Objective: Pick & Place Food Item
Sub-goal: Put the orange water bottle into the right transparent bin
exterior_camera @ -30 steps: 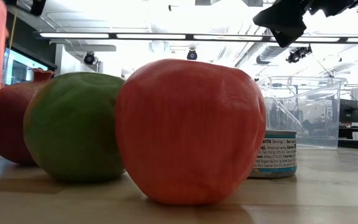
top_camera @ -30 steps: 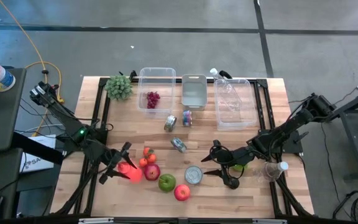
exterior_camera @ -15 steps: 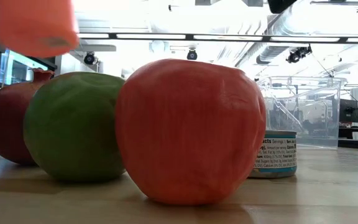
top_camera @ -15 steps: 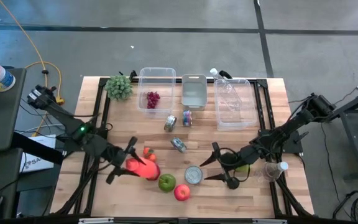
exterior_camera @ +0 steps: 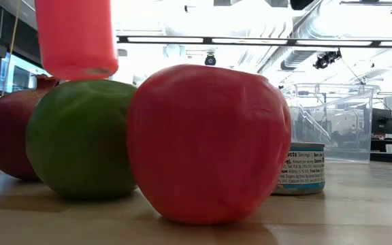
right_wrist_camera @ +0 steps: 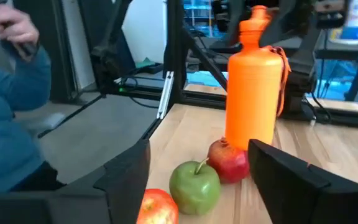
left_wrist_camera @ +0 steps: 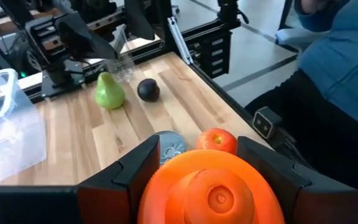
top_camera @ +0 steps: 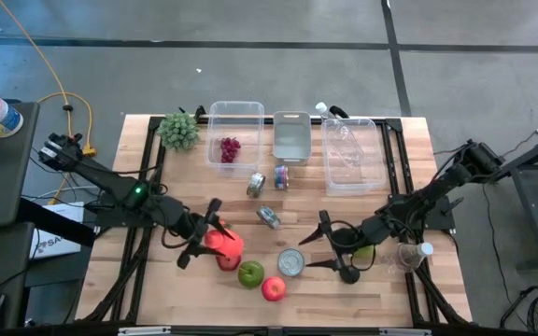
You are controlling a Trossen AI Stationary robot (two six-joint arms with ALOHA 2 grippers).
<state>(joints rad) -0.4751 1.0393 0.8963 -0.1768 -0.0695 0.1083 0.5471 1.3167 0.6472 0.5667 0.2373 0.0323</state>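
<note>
My left gripper (top_camera: pixel 205 239) is shut on an orange bottle (top_camera: pixel 221 241), which stands upright in the air above the pomegranate (exterior_camera: pixel 5 136) and beside the green apple (top_camera: pixel 250 273). The bottle also shows in the right wrist view (right_wrist_camera: pixel 252 93), and its bottom end shows in the low view (exterior_camera: pixel 77 41). A red apple (top_camera: pixel 273 288) rests on the table near the front edge. My right gripper (top_camera: pixel 331 254) is open and empty, right of a tin can (top_camera: pixel 290 262) and beside a green pear (top_camera: pixel 362 252). My left gripper pinches the orange bottle's neck, one finger (left_wrist_camera: pixel 135 168) on each side. The fingers come level from the table's left. The bottle is upright with its cap (left_wrist_camera: pixel 219 198) up, and its bottom (exterior_camera: pixel 80 68) is clear of the table.
Three bins stand at the far edge: a clear one (top_camera: pixel 235 126) holding grapes (top_camera: pixel 229 147), a grey one (top_camera: pixel 290 135) and a clear one (top_camera: pixel 353 154). There are also a green plant (top_camera: pixel 179 131), three small cans (top_camera: pixel 256 184) (top_camera: pixel 269 217), small tomatoes (top_camera: pixel 222 227), a dark fruit (top_camera: pixel 348 274) and a plastic bottle (top_camera: pixel 411 252). A person in blue (left_wrist_camera: pixel 334 93) stands past the near edge.
My left gripper has gone toward the table's right edge with the orange bottle. The bottle has stayed upright and clear of the table, and now hangs over the pomegranate, close to the green apple.
</note>
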